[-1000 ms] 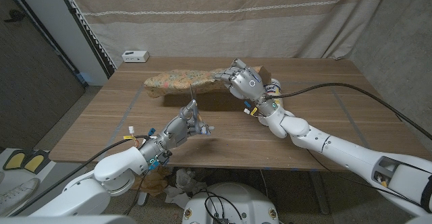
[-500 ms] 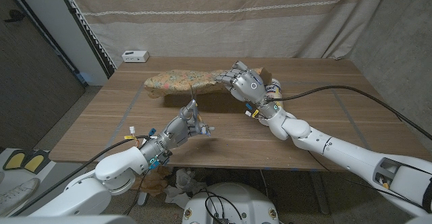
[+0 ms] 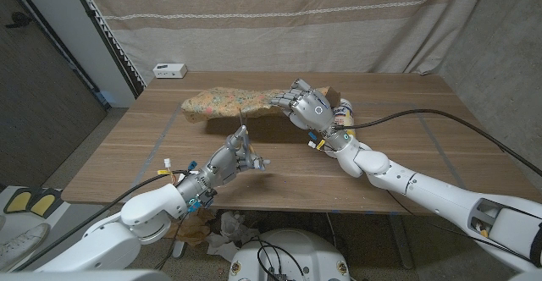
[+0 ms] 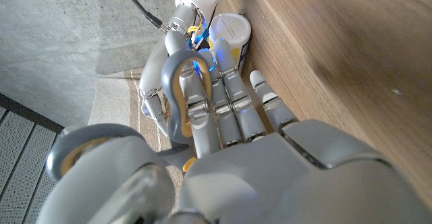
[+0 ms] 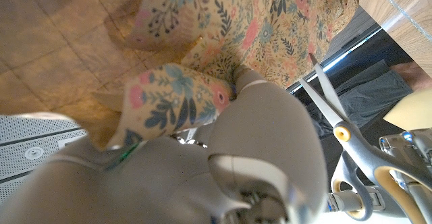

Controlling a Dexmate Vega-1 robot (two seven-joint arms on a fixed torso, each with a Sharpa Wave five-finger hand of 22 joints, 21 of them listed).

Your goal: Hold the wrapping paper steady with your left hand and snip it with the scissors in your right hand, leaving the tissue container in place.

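A wooden table (image 3: 406, 158) seen from above, with two robot arms reaching in from the near edge. The roles differ from the task: the left hand (image 3: 235, 157), near the table's front edge left of centre, grips the scissors (image 3: 241, 129), whose blades point up and away toward the paper. In the left wrist view the fingers (image 4: 202, 109) curl through the grey and yellow handle loop (image 4: 177, 89). The right hand (image 3: 306, 103), toward the back edge near the middle, clutches one end of the floral paper (image 3: 224, 101). The paper stretches from that hand leftward along the back of the table, held up off the wood, with its shadow beneath. In the right wrist view the paper (image 5: 223, 21) bunches over the hand (image 5: 263, 150), and the open scissor blades (image 5: 324, 89) show just beside it, tips close to the paper; whether they touch it is unclear. A white and yellow tissue tub (image 3: 343, 111) stands just beside the right wrist. A small white box (image 3: 169, 69) sits on the table at the back left corner.
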